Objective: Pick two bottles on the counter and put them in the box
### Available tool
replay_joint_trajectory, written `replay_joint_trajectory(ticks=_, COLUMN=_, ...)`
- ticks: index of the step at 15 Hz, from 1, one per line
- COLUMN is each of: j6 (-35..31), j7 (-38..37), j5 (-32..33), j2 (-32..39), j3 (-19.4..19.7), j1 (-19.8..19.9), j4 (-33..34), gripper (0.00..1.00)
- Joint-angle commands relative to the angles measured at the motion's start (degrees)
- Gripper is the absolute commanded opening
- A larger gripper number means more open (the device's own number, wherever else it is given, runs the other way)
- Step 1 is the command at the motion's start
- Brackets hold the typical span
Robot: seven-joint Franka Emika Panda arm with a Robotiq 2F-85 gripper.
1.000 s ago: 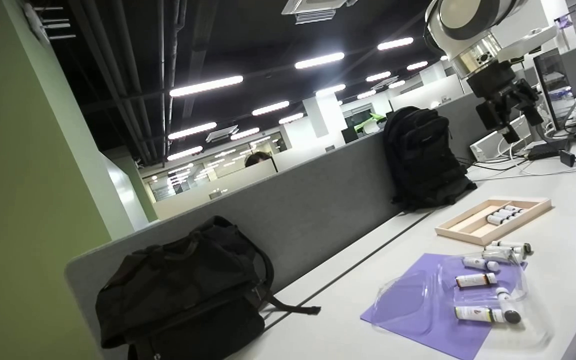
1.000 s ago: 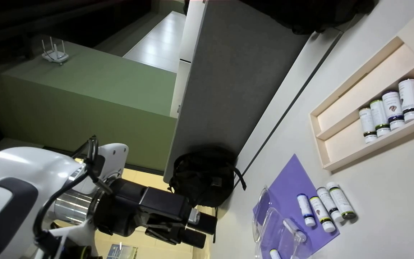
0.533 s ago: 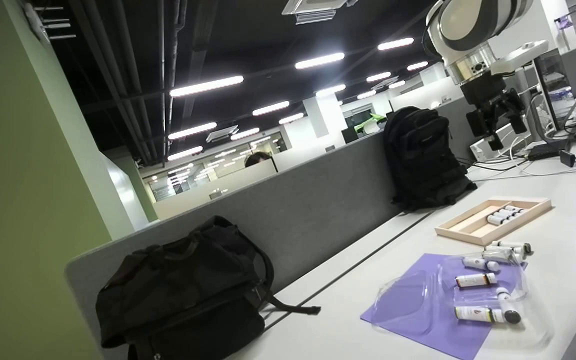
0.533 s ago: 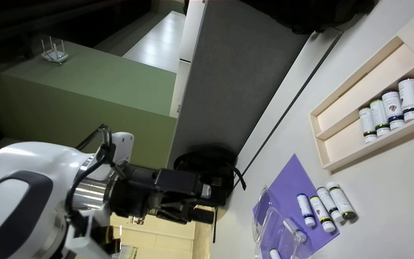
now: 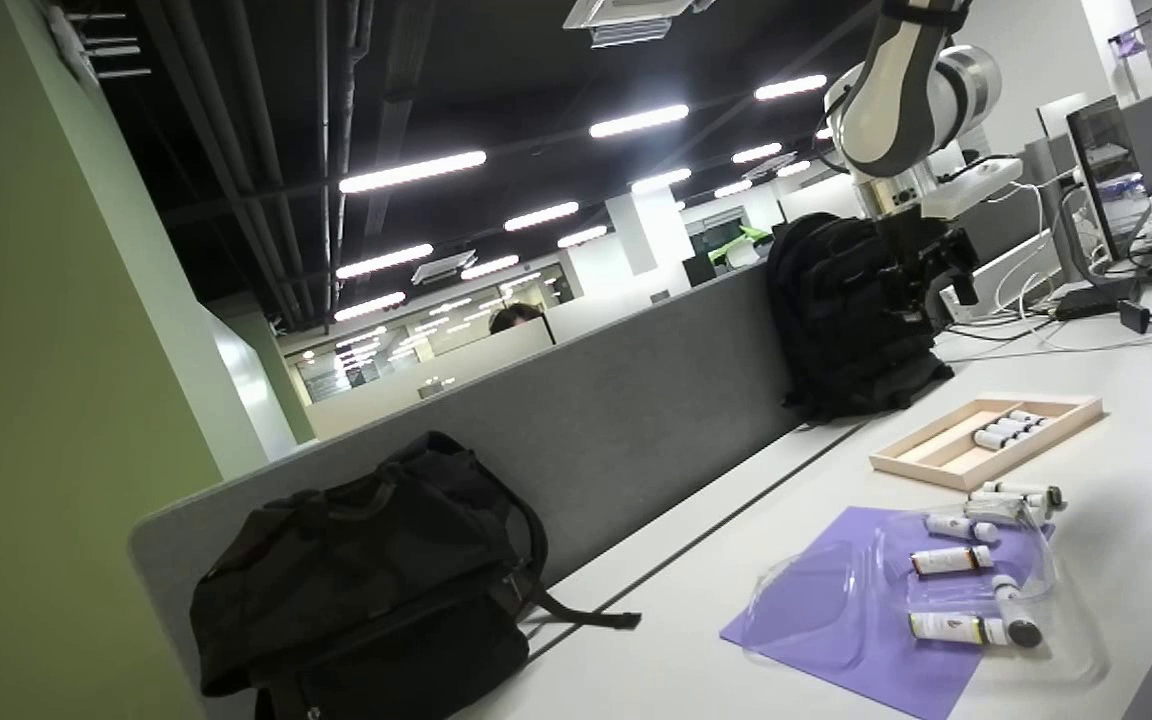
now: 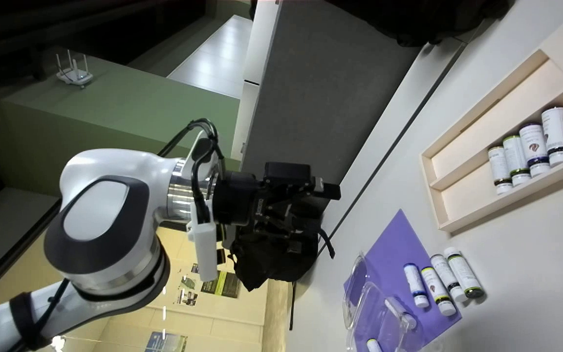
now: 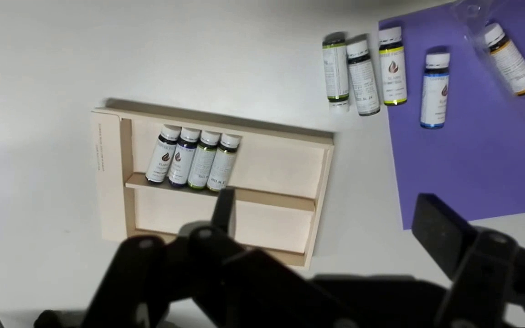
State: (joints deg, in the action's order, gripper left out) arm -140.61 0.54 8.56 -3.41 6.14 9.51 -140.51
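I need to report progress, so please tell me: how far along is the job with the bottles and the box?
Done: four bottles lie in the box; whether this job put them there cannot be told. Under way: nothing is held; the hand is open. Left: loose bottles lie on and beside the sheet; probably two should go in.

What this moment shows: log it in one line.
gripper: open, empty, aloft | box: four bottles in one compartment | other bottles: on counter and purple sheet

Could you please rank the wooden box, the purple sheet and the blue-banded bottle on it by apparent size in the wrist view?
Largest: wooden box and purple sheet, too close to rank; sheet cut off.
Smallest: blue-banded bottle.
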Motion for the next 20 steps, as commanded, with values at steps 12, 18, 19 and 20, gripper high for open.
replay_joint_trajectory(ticks=12, j6=-18.36, j7=2.65, j5=-4.13, j2=12.44, j3=0.31, j1=-0.81, j4=-4.26, gripper=1.00)
replay_joint_trajectory(ticks=18, j6=-26.42, j7=12.29, j5=-14.96, j2=24.88, j3=-6.19, j1=3.38, j4=-4.66, gripper=1.00)
replay_joint_trajectory(ticks=19, j6=-27.50, j7=13.43, j5=-15.57, j2=26.68, j3=-7.26, j1=4.45, j4=-4.27, gripper=1.00)
replay_joint_trajectory(ticks=20, j6=-28.79, j7=14.43, j5=-15.85, j2=28.35, j3=-8.36, j1=5.68, j4=-4.01, gripper=1.00)
